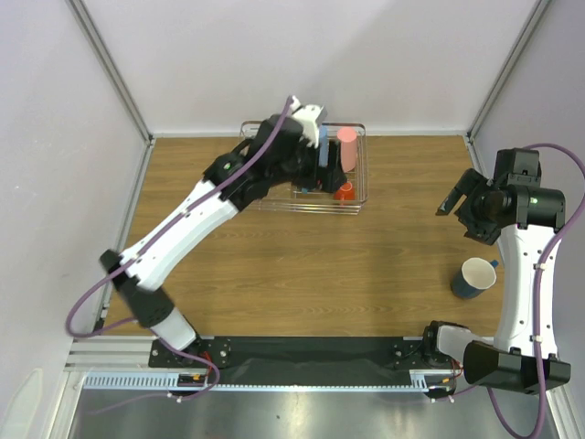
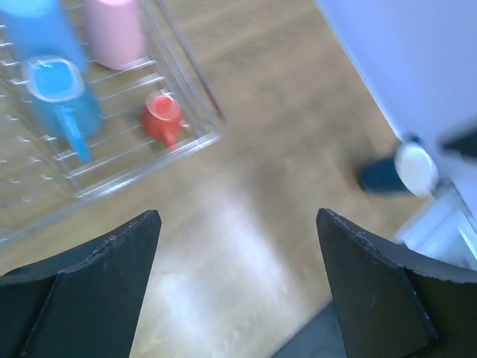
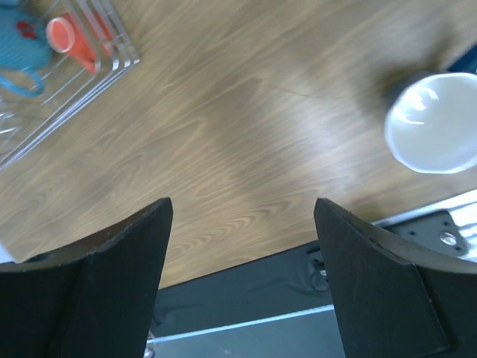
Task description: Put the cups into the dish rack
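L end effector (image 2: 237, 218) was spread, empty, above rack (image 1: 363, 172) | R end effector (image 3: 240, 205) was spread, empty | pink cup (image 1: 347, 146) & orange cup (image 1: 345, 191) sat in rack | blue mug (image 1: 474, 277) stood on desk (image 1: 274, 247)

One wire dish rack (image 1: 362, 174); inside, one pink tumbler (image 1: 347, 146), one small orange cup (image 1: 345, 191), seemingly two light blue cups (image 2: 56, 93); one dark blue white-lined mug (image 1: 473, 277) on the table (image 1: 320, 256); two robot arms (image 1: 196, 215).
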Controlling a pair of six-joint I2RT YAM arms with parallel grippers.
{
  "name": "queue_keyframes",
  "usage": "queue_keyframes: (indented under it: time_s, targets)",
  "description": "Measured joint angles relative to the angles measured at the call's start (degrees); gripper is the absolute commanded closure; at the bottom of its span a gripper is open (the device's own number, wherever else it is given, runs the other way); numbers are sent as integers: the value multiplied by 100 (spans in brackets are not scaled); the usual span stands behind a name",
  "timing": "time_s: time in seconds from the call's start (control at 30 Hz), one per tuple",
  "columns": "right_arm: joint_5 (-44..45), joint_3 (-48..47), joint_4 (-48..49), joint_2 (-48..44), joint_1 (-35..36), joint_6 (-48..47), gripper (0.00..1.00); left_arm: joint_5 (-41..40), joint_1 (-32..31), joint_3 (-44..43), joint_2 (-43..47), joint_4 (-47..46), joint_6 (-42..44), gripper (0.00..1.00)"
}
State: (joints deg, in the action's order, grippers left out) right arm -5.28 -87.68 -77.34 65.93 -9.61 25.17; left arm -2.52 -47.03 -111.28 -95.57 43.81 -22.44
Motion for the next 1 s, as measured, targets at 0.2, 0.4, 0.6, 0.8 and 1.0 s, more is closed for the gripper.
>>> queue_keyframes:
  time_s: [0.2,0.4,0.6,0.8,1.0]
  targets:
    - [575,251,2,-118,-9,4,20,758,-26,1513,1224,-192,4,4]
    - [876,627,-15,-129,-181,7,22,1034,-15,2157,2304,-223,107,0]
    - [1156,975,-7,-26,-433,-66,25,1770,116,2697,3344,-284,170,1]
    - [1292,1193,-35,-28,-750,-136,26,1943,278,3008,3770,-127,496,0]
    - [1292,1311,-44,146,-809,-166,29,1897,286,3373,4199,195,732,0]
